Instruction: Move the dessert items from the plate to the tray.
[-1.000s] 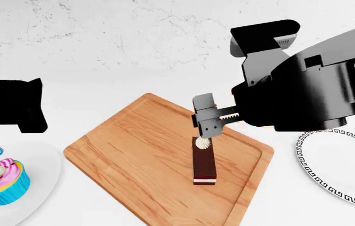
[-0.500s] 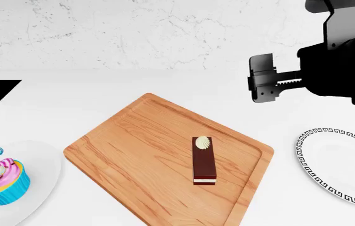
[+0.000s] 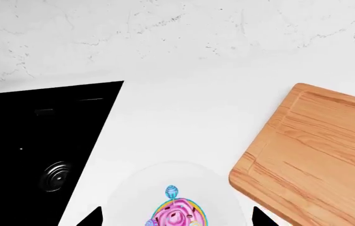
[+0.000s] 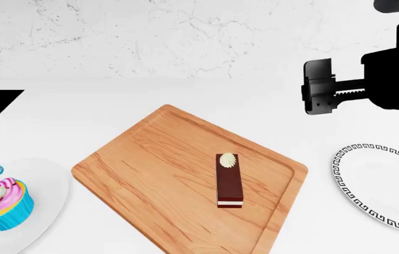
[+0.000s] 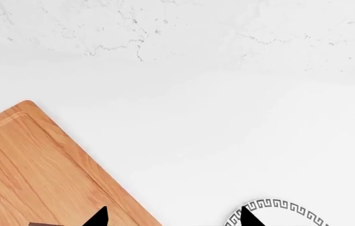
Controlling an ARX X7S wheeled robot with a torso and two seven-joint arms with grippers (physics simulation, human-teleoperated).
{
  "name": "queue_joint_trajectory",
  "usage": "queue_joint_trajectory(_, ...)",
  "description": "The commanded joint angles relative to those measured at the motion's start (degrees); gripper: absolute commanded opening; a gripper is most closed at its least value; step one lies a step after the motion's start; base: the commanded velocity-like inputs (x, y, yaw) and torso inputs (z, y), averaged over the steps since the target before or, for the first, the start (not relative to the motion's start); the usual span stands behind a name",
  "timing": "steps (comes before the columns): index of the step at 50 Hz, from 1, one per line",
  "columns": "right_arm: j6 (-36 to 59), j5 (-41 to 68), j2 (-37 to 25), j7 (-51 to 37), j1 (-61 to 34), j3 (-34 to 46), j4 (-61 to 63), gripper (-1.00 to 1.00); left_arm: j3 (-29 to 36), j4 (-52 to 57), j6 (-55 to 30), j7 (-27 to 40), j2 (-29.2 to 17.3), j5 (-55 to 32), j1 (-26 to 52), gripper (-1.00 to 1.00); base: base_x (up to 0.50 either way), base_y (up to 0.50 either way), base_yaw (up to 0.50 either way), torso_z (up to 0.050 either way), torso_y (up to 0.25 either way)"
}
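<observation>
The chocolate cake slice [image 4: 230, 181] with its cream swirl lies on the wooden tray [image 4: 150, 169], towards the tray's right side. On a plain white plate [image 4: 47, 182] at the far left stands the pink-frosted cupcake [image 4: 0, 205] in a blue wrapper. High above and to the right of the tray, my right gripper [image 4: 318, 95] hangs open and empty. In the right wrist view the right gripper [image 5: 172, 219] shows its tips wide apart over the tray's edge [image 5: 33, 169]. My left gripper [image 3: 176, 219] is open, one tip on each side above the cupcake [image 3: 177, 215].
A white plate with a black key-pattern rim [image 4: 345, 182] sits right of the tray, with nothing on it. A black cooktop [image 3: 33, 141] with a round knob [image 3: 57, 175] lies left of the cupcake's plate [image 3: 127, 188]. A marble wall runs along the back.
My right gripper let go of the cake slice, rose and moved up and right; the slice stays on the tray. The left arm's dark shape has left the head view.
</observation>
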State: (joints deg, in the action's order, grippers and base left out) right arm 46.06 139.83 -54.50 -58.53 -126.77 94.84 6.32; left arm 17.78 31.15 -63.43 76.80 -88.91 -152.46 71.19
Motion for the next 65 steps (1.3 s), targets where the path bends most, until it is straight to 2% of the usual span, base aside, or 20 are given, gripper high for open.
queue_joint_trajectory(1, 0.23, -0.68, -1.01, 0.0, 0.84, -0.52, 0.15, 1.0, 1.12, -0.6, -0.57, -0.55, -1.06, -2.09, -2.36, 1.0, 0.0, 0.0, 0.0, 0.0, 0.0)
queue_joint_trajectory(18, -0.09, -1.19, -1.84, -0.57, 1.56, -1.53, 1.22, 1.0, 2.39, -2.08, -0.03, -2.02, -1.08, 0.72, -5.16, 1.0, 0.0, 0.0, 0.0, 0.0, 0.0)
queue_joint_trajectory(26, 0.44, -1.84, -1.1, -1.34, 1.07, -1.92, 0.47, 1.0, 4.54, -0.23, 4.0, -6.36, -1.08, 5.59, -7.98, 1.0, 0.0, 0.0, 0.0, 0.0, 0.0)
queue_joint_trajectory(27, 0.49, -1.9, -1.04, -1.34, 1.07, -1.99, 0.43, 1.0, -4.05, -3.73, -4.6, 2.24, 7.51, -3.01, -16.58, 1.0, 0.0, 0.0, 0.0, 0.0, 0.0)
queue_joint_trajectory(28, 0.53, -1.98, -0.99, -1.35, 1.06, -2.05, 0.33, 1.0, -12.64, 0.11, -0.8, -6.36, 6.44, 5.59, -25.17, 1.0, 0.0, 0.0, 0.0, 0.0, 0.0)
queue_joint_trajectory(29, 0.57, -1.97, -0.96, -1.34, 1.07, -2.11, 0.23, 1.0, -21.24, 0.46, -0.52, -9.91, 6.81, 14.1, -33.76, 1.0, 0.0, 0.0, 0.0, 0.0, 0.0)
queue_joint_trajectory(30, 0.64, -1.98, -0.92, -1.34, 1.04, -2.18, 0.2, 1.0, -29.83, 0.83, -4.26, -2.42, 8.92, 5.92, -42.36, 1.0, 0.0, 0.0, 0.0, 0.0, 0.0)
queue_joint_trajectory(34, 0.65, -2.03, -0.91, -1.26, 1.21, -2.46, 0.23, 1.0, -64.21, 1.52, -4.69, -2.77, 10.91, 7.44, -76.66, 1.0, 0.0, 0.0, 0.0, 0.0, 0.0)
queue_joint_trajectory(41, 0.4, -2.28, -1.24, -0.99, 2.0, -2.77, 0.55, 1.0, -62.61, 1.97, -4.38, -3.27, 11.72, 10.02, -77.2, 1.0, 0.0, 0.0, 0.0, 0.0, 0.0)
queue_joint_trajectory(57, -0.01, -2.76, -2.38, -0.94, 3.17, -3.5, 1.41, 1.0, -65.06, 0.5, -5.4, -1.63, 12.22, 10.21, -77.05, 1.0, 0.0, 0.0, 0.0, 0.0, 0.0)
queue_joint_trajectory(65, -0.39, -2.85, -2.79, -1.06, 3.84, -3.79, 2.03, 1.0, -61.25, 1.61, -2.46, -5.12, 12.65, 14.64, -76.02, 1.0, 0.0, 0.0, 0.0, 0.0, 0.0)
